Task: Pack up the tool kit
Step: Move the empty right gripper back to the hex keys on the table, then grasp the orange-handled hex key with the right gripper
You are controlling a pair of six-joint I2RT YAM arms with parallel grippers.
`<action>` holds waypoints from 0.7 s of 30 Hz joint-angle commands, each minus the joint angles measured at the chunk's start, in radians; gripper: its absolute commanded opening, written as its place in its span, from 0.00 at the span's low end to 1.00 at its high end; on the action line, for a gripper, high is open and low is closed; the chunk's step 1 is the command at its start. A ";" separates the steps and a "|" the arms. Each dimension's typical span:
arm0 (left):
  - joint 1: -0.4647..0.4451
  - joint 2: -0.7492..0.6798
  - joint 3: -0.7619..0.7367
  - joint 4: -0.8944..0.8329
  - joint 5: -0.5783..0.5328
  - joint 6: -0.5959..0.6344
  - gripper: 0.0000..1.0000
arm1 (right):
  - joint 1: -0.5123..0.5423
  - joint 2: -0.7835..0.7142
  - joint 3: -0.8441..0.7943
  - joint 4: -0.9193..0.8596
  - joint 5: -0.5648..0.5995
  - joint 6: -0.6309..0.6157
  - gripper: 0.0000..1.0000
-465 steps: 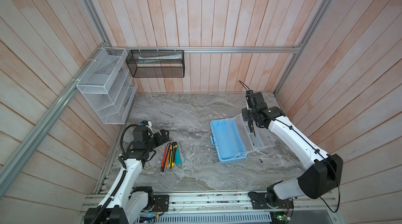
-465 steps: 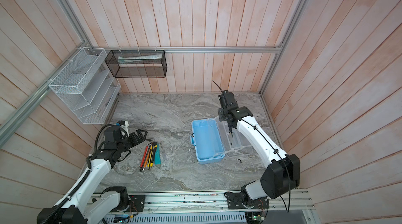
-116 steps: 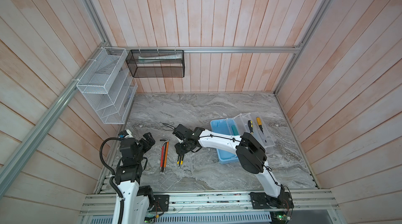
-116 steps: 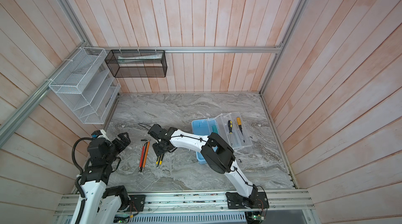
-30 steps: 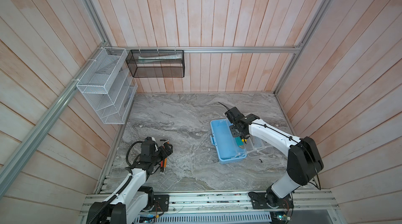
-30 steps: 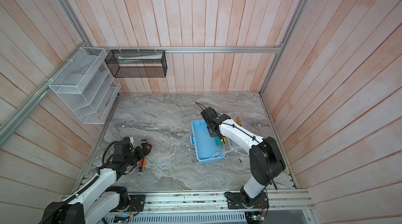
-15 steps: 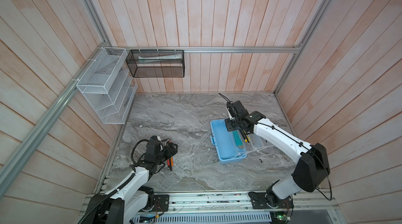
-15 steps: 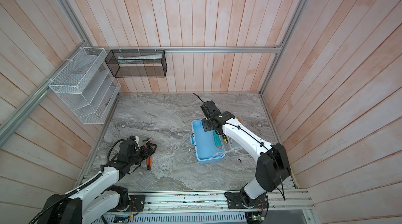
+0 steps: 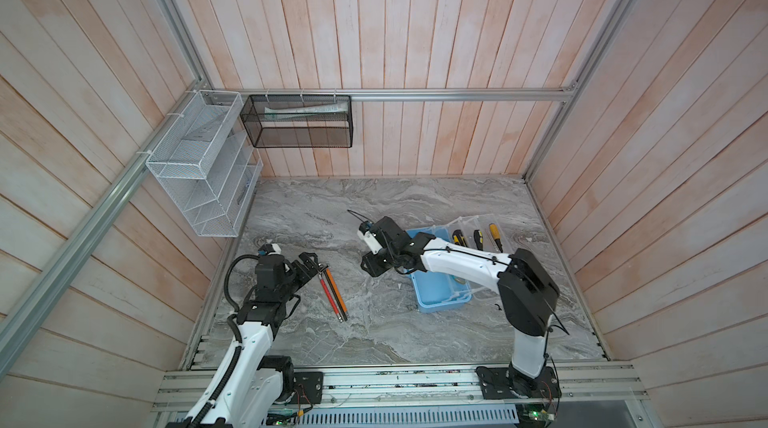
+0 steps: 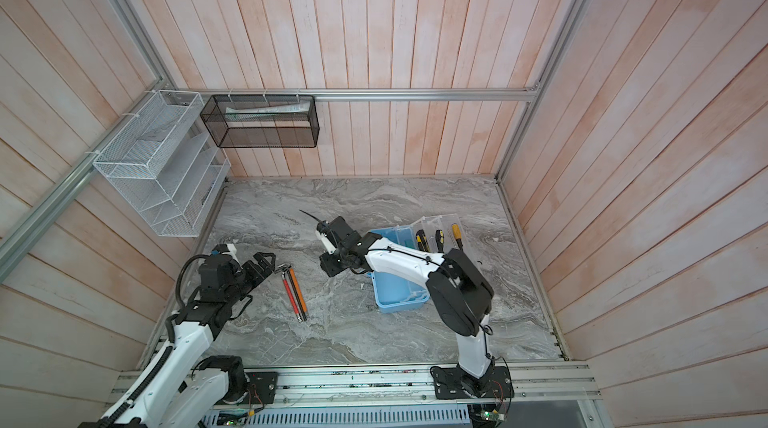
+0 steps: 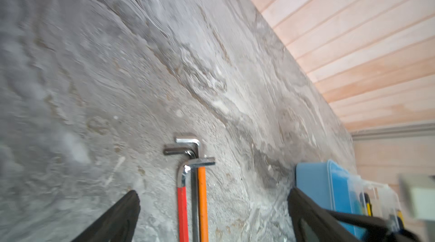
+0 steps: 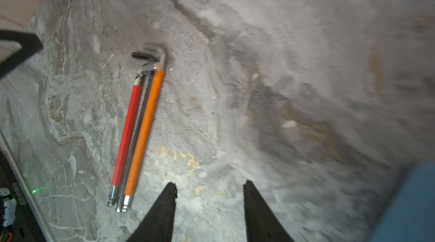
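Left of the light blue box (image 9: pixel 444 306) | hex keys (image 12: pixel 137 132) lie bundled: stiff, light, slippery; we would pinch the sleeved shanks | left gripper (image 9: pixel 311 267) spread wide, right gripper (image 12: pixel 210 184) half spread, both empty.

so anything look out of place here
Only the hex keys: they lie loose on the table near the open left gripper, apart from the light blue box; the screwdrivers sit in its clear compartments. Nothing looks spilled or damaged.

Top pair overhead; wrist cams close (shared: hex keys (image 12: pixel 144 130))
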 commanded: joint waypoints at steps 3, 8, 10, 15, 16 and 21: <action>0.106 -0.088 -0.024 -0.095 0.056 0.001 1.00 | 0.068 0.133 0.144 -0.004 -0.022 -0.045 0.43; 0.133 -0.086 -0.033 -0.099 0.082 0.008 1.00 | 0.102 0.218 0.222 -0.014 -0.024 -0.039 0.41; 0.137 -0.086 -0.034 -0.101 0.081 0.013 1.00 | 0.112 0.251 0.252 -0.030 -0.011 -0.037 0.40; 0.137 -0.088 -0.050 -0.080 0.123 -0.004 1.00 | 0.119 0.327 0.327 -0.079 0.016 -0.030 0.34; 0.137 -0.091 -0.053 -0.080 0.124 -0.003 1.00 | 0.122 0.340 0.340 -0.087 0.017 -0.029 0.34; 0.137 -0.095 -0.059 -0.083 0.118 0.010 1.00 | 0.130 0.385 0.385 -0.124 0.042 -0.027 0.33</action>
